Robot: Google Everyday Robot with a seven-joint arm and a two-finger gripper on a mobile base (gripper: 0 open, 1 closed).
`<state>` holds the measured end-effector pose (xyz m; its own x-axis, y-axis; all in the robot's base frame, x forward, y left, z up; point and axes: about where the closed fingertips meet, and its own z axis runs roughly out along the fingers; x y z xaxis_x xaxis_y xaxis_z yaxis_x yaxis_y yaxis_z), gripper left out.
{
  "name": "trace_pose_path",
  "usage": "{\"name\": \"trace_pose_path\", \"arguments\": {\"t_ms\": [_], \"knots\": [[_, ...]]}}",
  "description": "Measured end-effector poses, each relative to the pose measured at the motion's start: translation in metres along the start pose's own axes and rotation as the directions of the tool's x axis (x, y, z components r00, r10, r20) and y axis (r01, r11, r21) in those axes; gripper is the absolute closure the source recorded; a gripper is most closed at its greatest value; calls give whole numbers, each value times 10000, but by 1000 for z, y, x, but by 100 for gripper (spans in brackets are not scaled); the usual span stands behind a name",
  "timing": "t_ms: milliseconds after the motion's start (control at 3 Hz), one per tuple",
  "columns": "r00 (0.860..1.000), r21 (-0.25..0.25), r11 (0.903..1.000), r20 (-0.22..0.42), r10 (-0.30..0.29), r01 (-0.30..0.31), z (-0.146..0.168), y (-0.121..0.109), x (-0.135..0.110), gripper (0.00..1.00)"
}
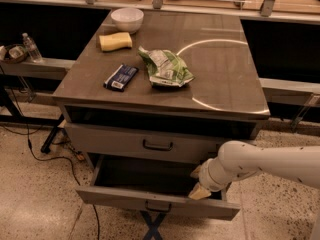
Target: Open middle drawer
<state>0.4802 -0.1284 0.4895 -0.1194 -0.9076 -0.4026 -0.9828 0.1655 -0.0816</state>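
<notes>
The middle drawer (pixel 125 198) is the shallow grey one with a small dark loop handle (pixel 157 207). It stands pulled out well beyond the cabinet front, and its dark inside shows. My gripper (pixel 198 182), on a white arm coming from the right, hangs over the drawer's right part, just behind its front panel. Its two tan fingertips (pixel 200 192) stand apart, with nothing between them. Above it, the taller-fronted drawer (pixel 115 140) with the bigger handle (pixel 158 145) is closed.
On the cabinet top (pixel 225 79) lie a white bowl (pixel 127 19), a yellow sponge (pixel 115 41), a dark blue snack bar (pixel 121 77) and a green chip bag (pixel 164 68). A water bottle (pixel 31 47) stands on the left shelf. Cables (pixel 35 156) and a blue tape X are on the floor.
</notes>
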Motion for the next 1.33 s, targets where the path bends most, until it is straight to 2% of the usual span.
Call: {"name": "trace_pose_path", "arguments": {"t_ms": [667,1000,1333], "knots": [[9982,306,9983,358,481,-492,20,-6,8,93],[9954,488,9968,751,590,-628,49,-4,9,100],[9941,502,9965,890,618,-664,64,2,10,100]]}}
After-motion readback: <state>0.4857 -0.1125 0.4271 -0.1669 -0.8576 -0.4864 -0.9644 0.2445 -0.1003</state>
